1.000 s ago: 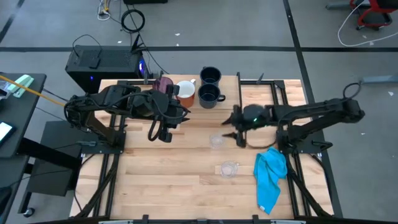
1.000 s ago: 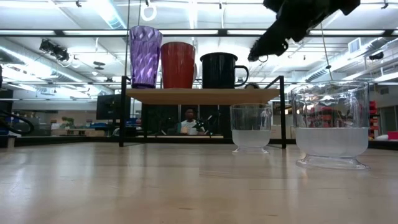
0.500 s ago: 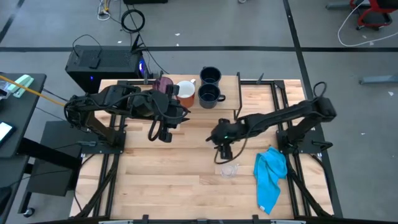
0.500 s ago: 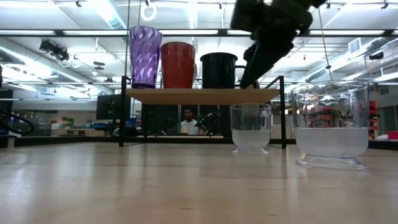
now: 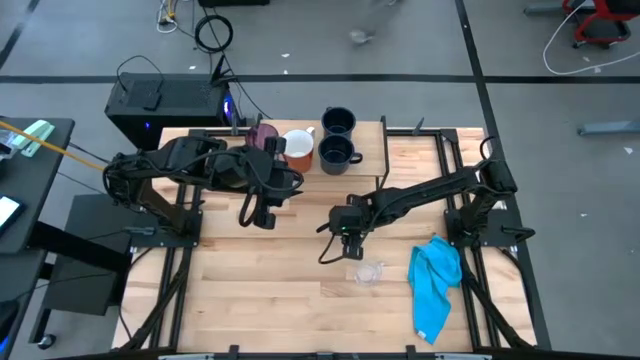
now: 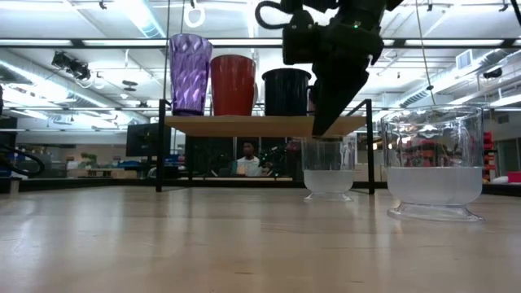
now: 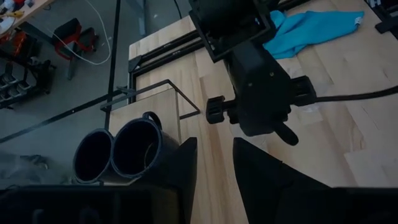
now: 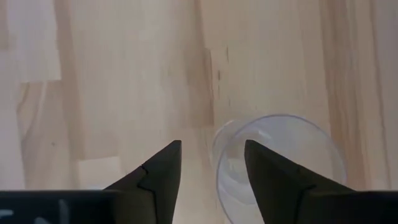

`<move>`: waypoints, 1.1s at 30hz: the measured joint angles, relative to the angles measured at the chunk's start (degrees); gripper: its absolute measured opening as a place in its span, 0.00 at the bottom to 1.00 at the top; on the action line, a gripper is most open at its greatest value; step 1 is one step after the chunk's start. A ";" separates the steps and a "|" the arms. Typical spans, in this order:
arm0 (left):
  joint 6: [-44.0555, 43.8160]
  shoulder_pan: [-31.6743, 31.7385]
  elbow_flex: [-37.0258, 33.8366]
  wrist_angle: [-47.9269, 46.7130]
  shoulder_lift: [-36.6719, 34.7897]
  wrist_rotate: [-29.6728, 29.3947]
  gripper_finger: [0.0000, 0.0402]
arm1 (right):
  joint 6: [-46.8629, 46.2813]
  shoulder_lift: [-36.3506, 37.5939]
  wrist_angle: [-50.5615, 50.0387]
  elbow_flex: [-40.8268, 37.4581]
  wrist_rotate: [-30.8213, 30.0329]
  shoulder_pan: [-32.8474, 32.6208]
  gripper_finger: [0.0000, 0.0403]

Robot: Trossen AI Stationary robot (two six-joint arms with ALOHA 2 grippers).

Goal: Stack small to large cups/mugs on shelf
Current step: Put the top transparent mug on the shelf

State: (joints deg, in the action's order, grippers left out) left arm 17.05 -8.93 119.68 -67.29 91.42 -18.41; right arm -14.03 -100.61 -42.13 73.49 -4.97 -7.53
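Observation:
On the shelf (image 6: 264, 124) stand the purple tumbler (image 6: 190, 73), the orange-brown mug (image 6: 233, 84) and a navy mug (image 6: 286, 91). The high view shows both navy mugs (image 5: 338, 152) (image 5: 338, 122) on their bases there. Two clear glasses rest on the tabletop, one (image 6: 328, 167) farther off and one (image 6: 433, 167) nearer the near edge (image 5: 368, 272). My right gripper (image 8: 211, 155) is open and points down over the farther glass (image 8: 283, 168). One finger is above its mouth and the other is outside it. My left gripper (image 7: 214, 168) waits open near the shelf (image 5: 258, 208). My right gripper (image 6: 324, 129) comes from above with its tips level with the farther glass's rim (image 8: 233, 134). Whether a finger touches that rim I cannot tell. The glass stands upright on the table.
A bright blue cloth (image 5: 435, 282) lies crumpled toward the table's right near corner, beside the nearer glass. Bare wood spreads over the table's near left part. A person sits in the room beyond the shelf (image 6: 247, 159).
My right gripper has swung toward the table's left and near edge and come down, from up beside the shelf's right end to just over the farther clear glass. The cups and glasses have stayed where they were.

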 joint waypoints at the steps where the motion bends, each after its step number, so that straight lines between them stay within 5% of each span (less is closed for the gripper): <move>1: 0.00 0.02 0.00 0.00 0.00 0.00 0.28 | -0.32 -0.12 0.05 0.00 -0.22 0.00 0.45; 18: -1.20 0.01 0.00 -1.00 0.00 0.00 0.28 | -0.97 -2.62 -0.20 -0.19 0.09 1.53 0.23; 27: -1.13 0.00 0.00 -1.14 0.00 0.00 0.28 | 1.94 -1.65 -0.57 -0.20 0.08 1.55 0.03; 33: -0.98 0.01 0.00 -1.16 0.00 -0.01 0.28 | 6.17 0.97 -2.33 -0.20 0.09 2.03 0.02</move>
State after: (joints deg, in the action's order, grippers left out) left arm 16.08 -8.92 119.68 -68.45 91.42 -18.43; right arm -7.86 -99.64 -44.47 73.30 -4.89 -5.50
